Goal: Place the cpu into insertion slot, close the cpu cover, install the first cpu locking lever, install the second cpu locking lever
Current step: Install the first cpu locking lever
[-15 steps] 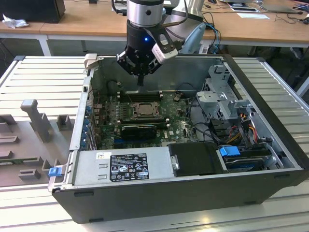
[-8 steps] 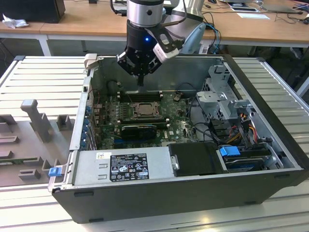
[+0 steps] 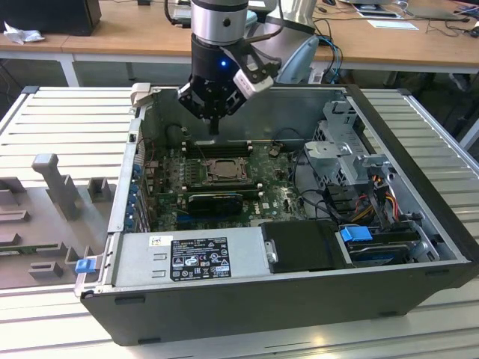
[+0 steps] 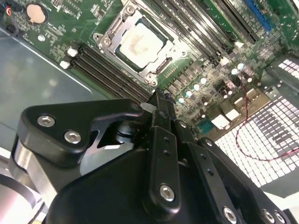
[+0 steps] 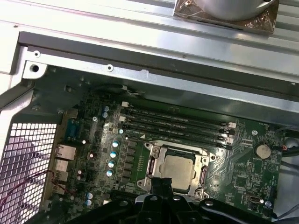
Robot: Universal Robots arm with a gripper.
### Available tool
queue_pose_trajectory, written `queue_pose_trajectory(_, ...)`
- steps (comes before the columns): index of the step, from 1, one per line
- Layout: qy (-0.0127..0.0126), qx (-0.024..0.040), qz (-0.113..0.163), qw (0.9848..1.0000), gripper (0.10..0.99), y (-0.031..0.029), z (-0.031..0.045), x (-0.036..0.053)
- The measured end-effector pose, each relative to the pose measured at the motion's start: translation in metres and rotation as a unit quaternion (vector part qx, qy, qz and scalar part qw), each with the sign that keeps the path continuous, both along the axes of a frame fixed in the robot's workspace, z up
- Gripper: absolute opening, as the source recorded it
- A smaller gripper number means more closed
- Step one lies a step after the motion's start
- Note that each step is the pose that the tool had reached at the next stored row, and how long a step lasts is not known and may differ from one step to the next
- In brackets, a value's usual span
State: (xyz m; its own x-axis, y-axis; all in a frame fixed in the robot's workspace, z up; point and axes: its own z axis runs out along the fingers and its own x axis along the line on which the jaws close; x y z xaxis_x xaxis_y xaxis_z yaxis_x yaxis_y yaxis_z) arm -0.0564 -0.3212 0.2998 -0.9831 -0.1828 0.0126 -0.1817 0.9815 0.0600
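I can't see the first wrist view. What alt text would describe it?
The cpu, a pale square chip, sits in the insertion slot on a green motherboard inside an open computer case, with the robot's black hand just above the socket's edge. Long memory slots run beside it.

The exterior view stood outside the open computer case [image 3: 247, 299], above its power-supply side, and looked down and across at the motherboard [image 3: 224, 176] from well apart. Both wrist views rode on the arm above that case, looking steeply down past the gripper [image 4: 159, 100] [image 5: 161, 182] from nearer. All three shared the insertion slot [image 3: 222, 171] [image 4: 138, 44] [image 5: 177, 170] and the memory slots [image 5: 175, 123] beside it.
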Motion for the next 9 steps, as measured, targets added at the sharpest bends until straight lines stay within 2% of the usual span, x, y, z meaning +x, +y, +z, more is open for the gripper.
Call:
queue_pose_trajectory(7, -0.0006, -0.0001, -0.033, 0.9995, 0.106, 0.0001, -0.0029, 0.0)
queue_pose_trajectory(9, -0.0012, 0.0, -0.036, 0.9994, 0.106, 0.0001, -0.004, -0.006)
